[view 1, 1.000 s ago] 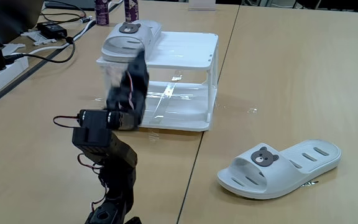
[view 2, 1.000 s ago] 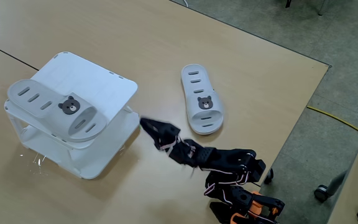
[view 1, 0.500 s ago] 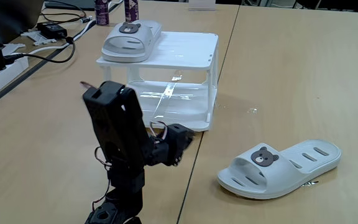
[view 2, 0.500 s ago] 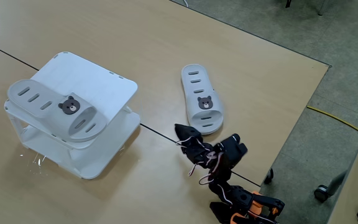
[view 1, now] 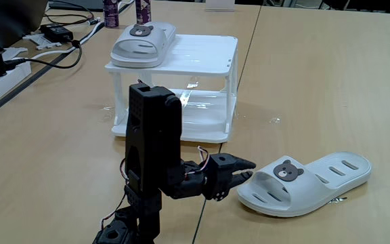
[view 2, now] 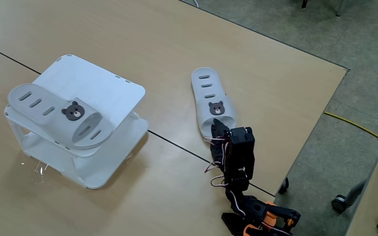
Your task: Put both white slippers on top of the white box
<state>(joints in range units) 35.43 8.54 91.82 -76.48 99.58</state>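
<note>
Reaching low toward the second white rubber bear-badge slipper point(view 1: 307, 182) on the wooden table point(view 1: 317, 88) | black two-finger gripper point(view 1: 247, 165) at its toe, grip unclear | first slipper point(view 1: 143, 42) atop white plastic rack point(view 1: 202, 54) | next: a firm clasp on its strap.

One white slipper point(view 1: 143, 43) point(view 2: 59, 114) with brown bear badge and oval vents lying flat near an edge of the white box's point(view 1: 202, 54) point(view 2: 94, 82) solid top, the other white slipper point(view 1: 307, 181) point(view 2: 211, 109) resting flat on the worktop, well apart from that two-tier rack.
</note>
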